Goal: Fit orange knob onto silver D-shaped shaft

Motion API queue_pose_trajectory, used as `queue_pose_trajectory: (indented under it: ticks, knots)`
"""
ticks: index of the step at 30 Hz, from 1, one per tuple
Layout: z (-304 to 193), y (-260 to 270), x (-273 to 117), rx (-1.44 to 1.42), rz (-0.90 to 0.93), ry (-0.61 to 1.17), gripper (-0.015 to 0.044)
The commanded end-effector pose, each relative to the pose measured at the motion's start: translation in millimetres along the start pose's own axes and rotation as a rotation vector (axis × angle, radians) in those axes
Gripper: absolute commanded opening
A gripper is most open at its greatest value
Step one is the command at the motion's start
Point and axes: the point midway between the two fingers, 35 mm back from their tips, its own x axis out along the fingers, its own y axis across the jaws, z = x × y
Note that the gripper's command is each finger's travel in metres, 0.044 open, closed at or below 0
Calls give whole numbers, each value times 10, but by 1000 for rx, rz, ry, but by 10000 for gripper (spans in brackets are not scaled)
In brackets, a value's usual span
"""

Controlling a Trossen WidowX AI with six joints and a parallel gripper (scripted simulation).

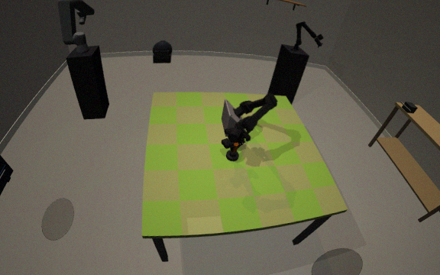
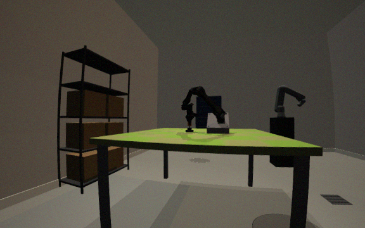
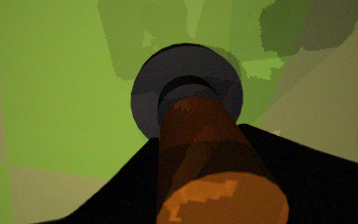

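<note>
The orange knob (image 1: 236, 147) (image 3: 200, 145) is upright between the fingers of my gripper (image 1: 236, 145) (image 2: 189, 124) (image 3: 198, 138), which is shut on it. The round dark pedestal (image 1: 232, 156) (image 2: 189, 130) (image 3: 145, 95) stands on the table below the knob. In the wrist view the knob's lower end overlaps the pedestal's raised centre. The silver shaft and the knob's hole are hidden, and I cannot tell whether a gap is left between knob and pedestal.
The checkered table (image 1: 197, 183) (image 2: 249, 142) carries the pedestal and the arm. A grey-white panel (image 1: 229, 116) (image 2: 212, 120) stands behind the gripper, close to the arm's links. The shelves (image 2: 95, 117) and the other arms on black stands are away from the table.
</note>
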Motion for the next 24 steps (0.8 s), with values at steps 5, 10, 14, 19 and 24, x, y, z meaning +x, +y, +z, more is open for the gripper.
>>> queue_pose_trajectory:
  ticks: [5, 10, 14, 19, 24]
  knots:
    - [-10, 9, 19, 18, 4, 2, 0]
    - [-8, 7, 31, 18, 4, 2, 0]
    - [-7, 6, 23, 18, 4, 2, 0]
    - [-7, 5, 27, 18, 4, 2, 0]
    - [-8, 1, -12, 18, 4, 2, 0]
